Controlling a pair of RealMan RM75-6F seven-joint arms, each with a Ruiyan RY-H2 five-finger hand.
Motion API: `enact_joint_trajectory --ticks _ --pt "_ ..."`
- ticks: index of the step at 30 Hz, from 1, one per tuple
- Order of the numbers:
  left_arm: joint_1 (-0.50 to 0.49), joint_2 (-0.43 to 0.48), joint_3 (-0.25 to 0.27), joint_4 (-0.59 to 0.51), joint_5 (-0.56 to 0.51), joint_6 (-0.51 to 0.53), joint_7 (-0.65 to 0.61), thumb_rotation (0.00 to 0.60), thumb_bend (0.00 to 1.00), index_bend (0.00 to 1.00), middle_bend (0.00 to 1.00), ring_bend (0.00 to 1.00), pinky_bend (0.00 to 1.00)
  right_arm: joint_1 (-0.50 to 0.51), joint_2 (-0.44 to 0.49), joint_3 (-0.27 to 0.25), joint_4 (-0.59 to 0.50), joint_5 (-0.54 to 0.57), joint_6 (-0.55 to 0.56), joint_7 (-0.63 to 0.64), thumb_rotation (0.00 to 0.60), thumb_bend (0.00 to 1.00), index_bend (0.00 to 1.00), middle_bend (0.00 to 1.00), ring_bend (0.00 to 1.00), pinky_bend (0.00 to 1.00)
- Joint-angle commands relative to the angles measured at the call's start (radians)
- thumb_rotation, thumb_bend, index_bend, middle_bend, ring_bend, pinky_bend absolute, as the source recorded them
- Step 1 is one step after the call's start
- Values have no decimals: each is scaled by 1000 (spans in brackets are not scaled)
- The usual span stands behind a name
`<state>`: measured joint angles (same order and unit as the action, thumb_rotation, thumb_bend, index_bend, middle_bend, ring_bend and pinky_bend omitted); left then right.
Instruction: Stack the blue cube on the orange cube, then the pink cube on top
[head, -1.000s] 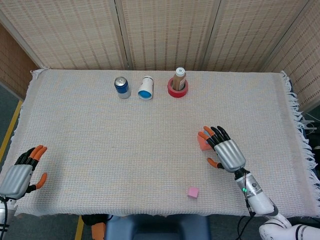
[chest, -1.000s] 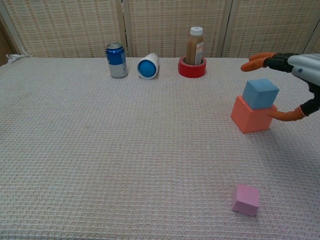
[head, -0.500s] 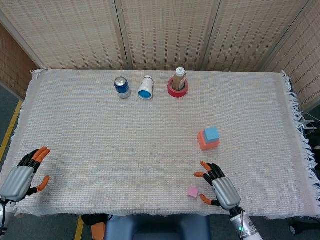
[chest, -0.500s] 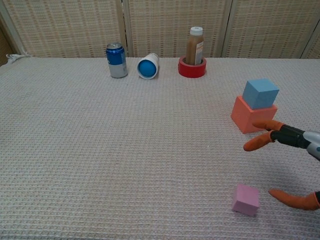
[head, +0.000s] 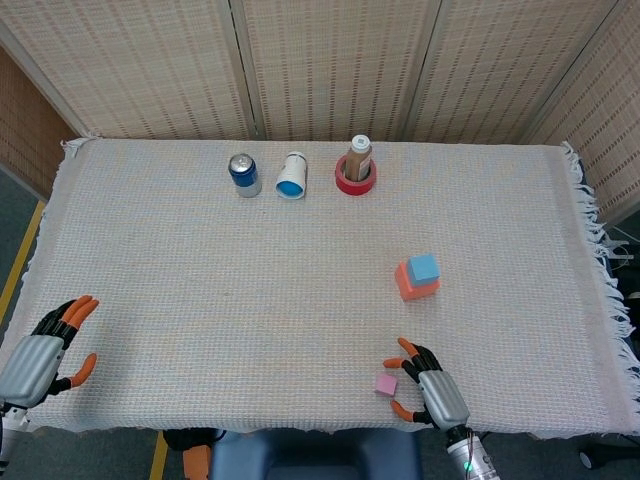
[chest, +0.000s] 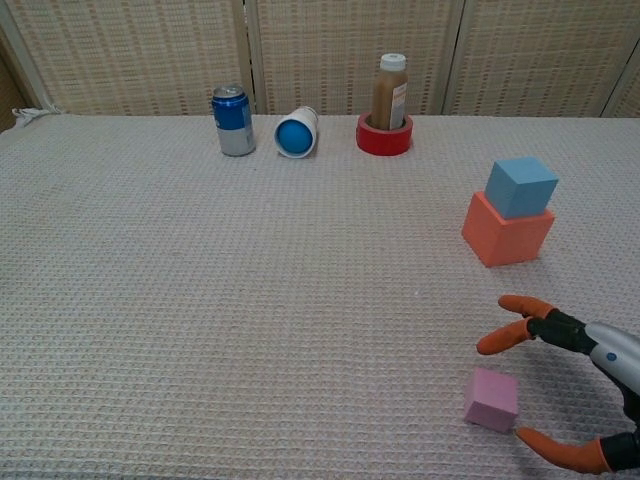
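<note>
Pink cube (chest: 491, 398) lies flat, skewed — right hand (head: 432, 384) spread around it, ungripped

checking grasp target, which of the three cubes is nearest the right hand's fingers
The pink cube, lying alone on the cloth beside the right hand; the blue cube and orange cube are stacked farther back.

Right hand (head: 432, 388) sits low at the bottom edge of the head view, right of centre, back facing up, fingers (chest: 510, 338) spread forward and thumb reaching out low, holding nothing. Left hand (head: 42, 354) rests at the lower left corner of the head view, fingers apart, empty, its wrist running off the frame.
</note>
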<state>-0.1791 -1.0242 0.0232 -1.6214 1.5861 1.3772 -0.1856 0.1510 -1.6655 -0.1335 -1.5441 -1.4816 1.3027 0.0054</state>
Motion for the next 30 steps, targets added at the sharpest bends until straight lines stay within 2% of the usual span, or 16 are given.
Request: enact_joint_trajectory --ticks 1,12,16,20,26,30 --pt "0 1 1 1 0 -1 -2 600 459 0 0 0 114 -9 -19 11 23 7 1 5 600 187 326 0 0 0" --pt "-3 2 0 7 2 0 -20 600 458 0 0 0 114 -14 -53 43 54 25 -24 14 600 187 440 6 0 0" --pt "-3 3 0 9 2 3 -24 600 459 0 0 0 114 -16 -54 51 52 21 -19 13 600 187 511 41 0 0" --pt "-2 2 1 8 4 5 -25 600 459 0 0 0 114 -11 -43 60 45 24 -27 -5 600 195 540 59 0 0" --pt "-2 2 0 9 3 6 -25 600 459 0 0 0 114 22 7 84 -3 28 -63 -63 600 297 546 62 0 0" --pt "-1 0 1 10 5 8 -21 600 459 0 0 0 115 67 61 105 -56 24 -118 -56 600 342 547 62 0 0"
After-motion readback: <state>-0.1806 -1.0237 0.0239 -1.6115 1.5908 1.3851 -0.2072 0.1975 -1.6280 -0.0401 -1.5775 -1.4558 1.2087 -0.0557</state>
